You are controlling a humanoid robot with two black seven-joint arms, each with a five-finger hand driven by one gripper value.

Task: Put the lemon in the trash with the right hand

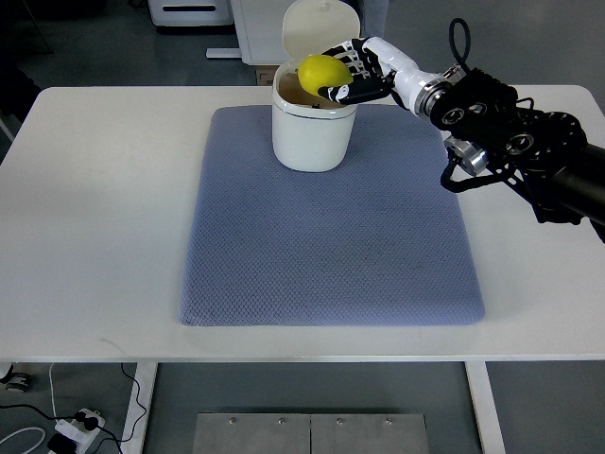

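A yellow lemon (321, 72) is held in my right hand (354, 74), whose fingers are curled around it. The hand holds the lemon just above the open mouth of a small white trash bin (312, 128). The bin stands at the far edge of a blue-grey mat (331, 236), and its lid (321, 28) is tipped up and back. My right arm (501, 123) comes in from the right edge. My left arm is out of view.
The mat lies on a white table (95, 208). White furniture (189, 11) stands on the floor behind the table. Cables and a power strip (71, 430) lie on the floor at the bottom left.
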